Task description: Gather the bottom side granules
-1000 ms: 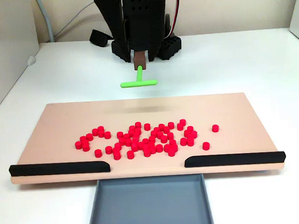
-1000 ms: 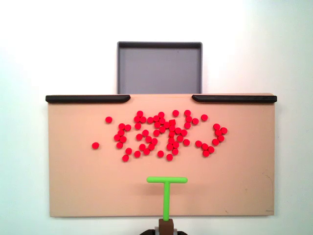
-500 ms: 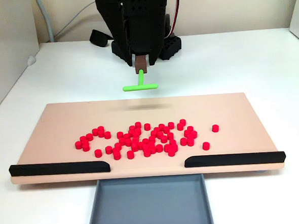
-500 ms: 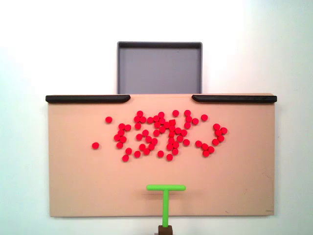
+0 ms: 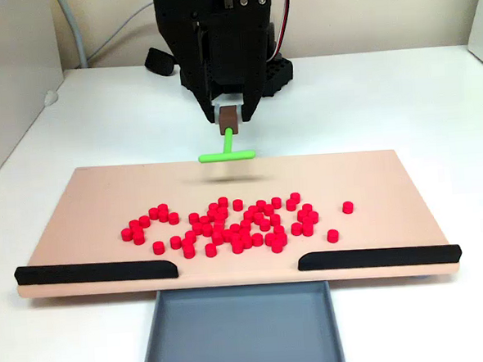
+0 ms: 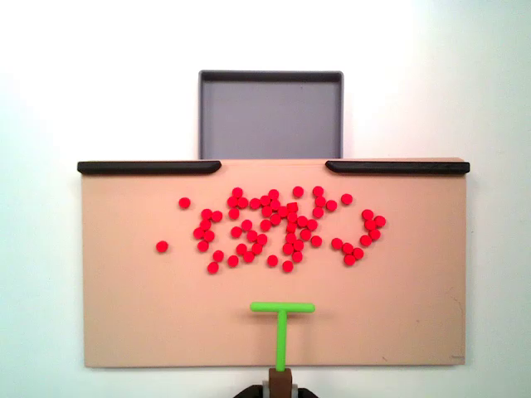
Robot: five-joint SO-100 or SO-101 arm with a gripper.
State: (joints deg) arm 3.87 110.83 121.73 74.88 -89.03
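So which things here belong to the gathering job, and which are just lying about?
Part of the job:
- granules, scattered mid-board
- green T-shaped tool, held at the arm's tip, short of the granules
- board with two black rails
- grey tray beyond the gap between the rails

Lying about:
- grey cable at the back wall
- black part beside the arm's base

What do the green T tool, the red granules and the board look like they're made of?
Green T tool: likely matte plastic, with uniform bright colour. Granules: probably matte plastic or foam, in identical red cylinders. Board: pale tan, smooth, matte; wood or laminate, hard to tell.
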